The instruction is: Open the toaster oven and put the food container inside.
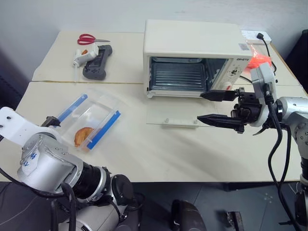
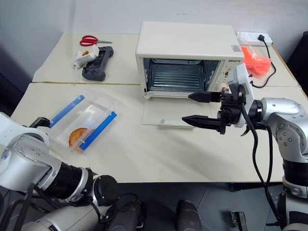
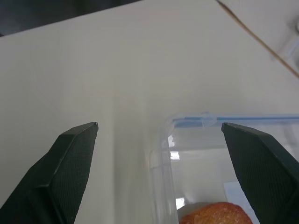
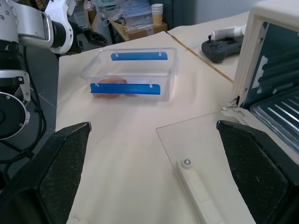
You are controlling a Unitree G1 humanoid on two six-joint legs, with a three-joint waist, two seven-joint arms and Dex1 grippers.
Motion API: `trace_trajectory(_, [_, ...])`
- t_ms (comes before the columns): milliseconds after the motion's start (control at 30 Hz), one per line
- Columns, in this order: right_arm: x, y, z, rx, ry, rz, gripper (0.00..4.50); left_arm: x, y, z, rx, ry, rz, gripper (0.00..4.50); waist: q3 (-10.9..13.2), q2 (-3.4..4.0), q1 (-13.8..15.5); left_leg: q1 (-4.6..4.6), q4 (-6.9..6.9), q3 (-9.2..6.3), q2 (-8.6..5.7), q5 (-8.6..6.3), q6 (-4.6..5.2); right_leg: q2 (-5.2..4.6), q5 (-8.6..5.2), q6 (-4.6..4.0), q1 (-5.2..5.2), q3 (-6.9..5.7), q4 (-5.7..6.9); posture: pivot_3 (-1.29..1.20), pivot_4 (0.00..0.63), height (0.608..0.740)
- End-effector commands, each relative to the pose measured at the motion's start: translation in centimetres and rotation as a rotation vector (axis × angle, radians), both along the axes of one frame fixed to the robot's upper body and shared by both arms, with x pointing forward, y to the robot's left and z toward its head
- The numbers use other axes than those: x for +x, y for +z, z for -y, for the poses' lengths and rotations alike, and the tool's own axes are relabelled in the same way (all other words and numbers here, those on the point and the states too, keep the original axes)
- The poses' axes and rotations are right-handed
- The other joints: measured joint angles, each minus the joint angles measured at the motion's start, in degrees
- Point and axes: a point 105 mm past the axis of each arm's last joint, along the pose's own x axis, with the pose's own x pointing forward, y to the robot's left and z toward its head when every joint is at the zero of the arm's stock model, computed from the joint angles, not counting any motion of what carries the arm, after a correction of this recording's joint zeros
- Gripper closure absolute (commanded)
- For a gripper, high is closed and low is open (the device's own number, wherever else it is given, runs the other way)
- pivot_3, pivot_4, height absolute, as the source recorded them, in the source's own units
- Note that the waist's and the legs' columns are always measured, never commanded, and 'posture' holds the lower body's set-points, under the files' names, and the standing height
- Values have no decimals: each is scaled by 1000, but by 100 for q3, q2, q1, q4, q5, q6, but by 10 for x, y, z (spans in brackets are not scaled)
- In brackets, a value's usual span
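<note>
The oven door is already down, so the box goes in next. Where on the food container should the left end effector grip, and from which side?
Probably across the short end of the food container nearest the left end effector, coming in from the robot's side. Its open fingers already point at that end's corner. The blue clip strips run along the long sides, and the pastry lies near this end.

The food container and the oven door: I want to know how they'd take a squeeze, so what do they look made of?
The food container looks like thin clear glossy plastic: the pastry shows through its walls, and blue clip strips run along its long sides. The oven door, lying open flat on the table, looks like glass, as the tabletop shows through it. Its handle appears to be cream matte plastic.
</note>
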Motion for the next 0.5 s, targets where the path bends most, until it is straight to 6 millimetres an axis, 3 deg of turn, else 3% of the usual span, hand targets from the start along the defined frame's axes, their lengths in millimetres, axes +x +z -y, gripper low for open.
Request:
trace_trajectory(33, [-8,12,-1,30,10,57,0,12,-24,33,-105,-133,-39,9,0,0,-8,0,0,7,0,0,0,0,0,0,0,0,0,0,150,740])
trace_trajectory(100, [-8,12,-1,31,4,61,0,10,-31,32,-123,-135,-67,9,0,0,-19,0,0,23,1,0,0,1,0,0,0,-1,0,0,150,740])
trace_trajectory(500, [-9,18,-3,44,1,75,0,6,-41,32,-181,-171,-154,3649,0,0,-37,0,0,33,8,0,0,2,0,0,-2,-1,-1,0,150,740])
